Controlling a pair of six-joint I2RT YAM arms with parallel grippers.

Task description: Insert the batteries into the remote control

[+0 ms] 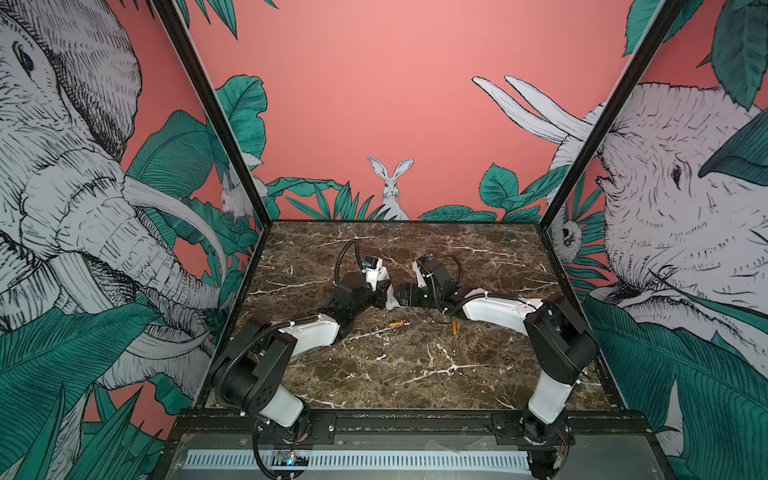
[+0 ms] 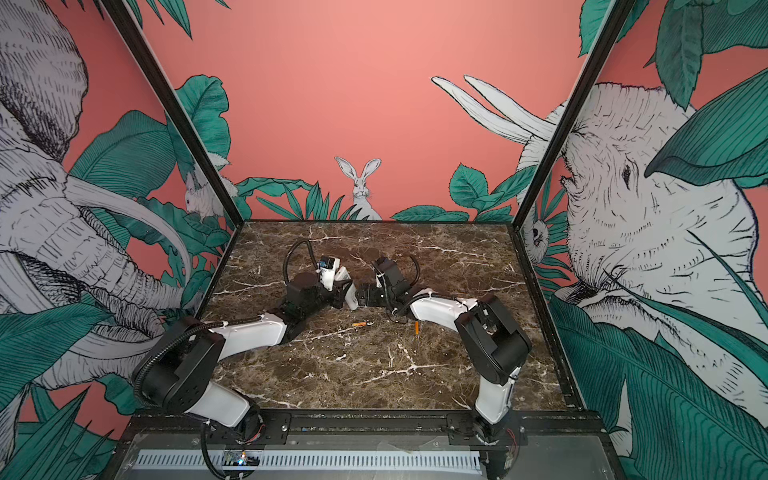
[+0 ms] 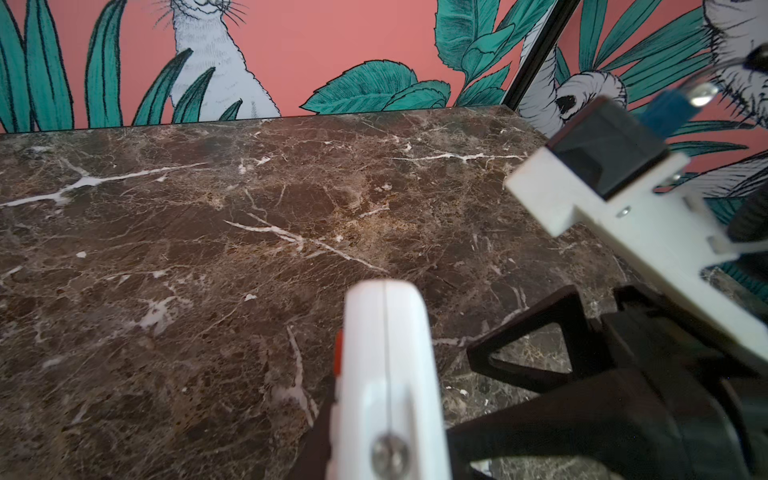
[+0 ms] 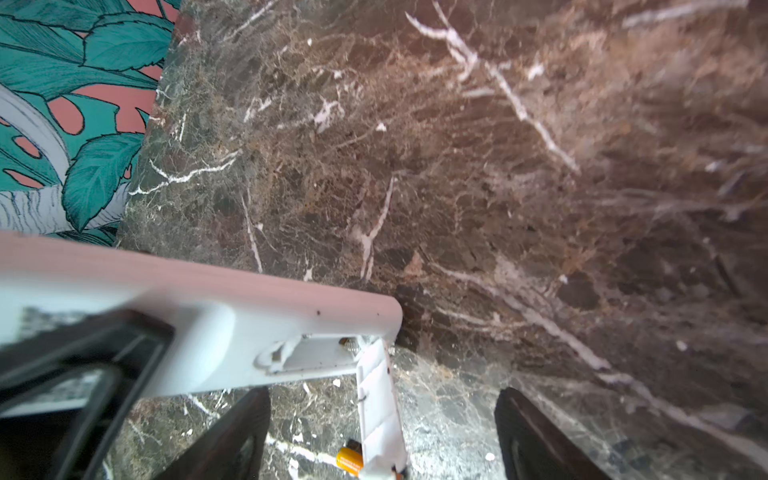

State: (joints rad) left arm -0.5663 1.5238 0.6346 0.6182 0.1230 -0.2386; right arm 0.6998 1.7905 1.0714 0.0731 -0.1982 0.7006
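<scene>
White remote control (image 3: pixel 386 332) is clamped in the left tool (image 1: pixel 378 295).

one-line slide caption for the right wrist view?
Open right gripper flanks the battery cover hanging open from the remote; a battery lies on the table.

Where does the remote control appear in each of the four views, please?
Top view: remote control, mid-table between the arms.
Top view: likewise, mid-table.
Left wrist: close up, end-on.
Right wrist: close up, lengthwise, battery compartment open.
Shared landmark: brown marble table.
</scene>
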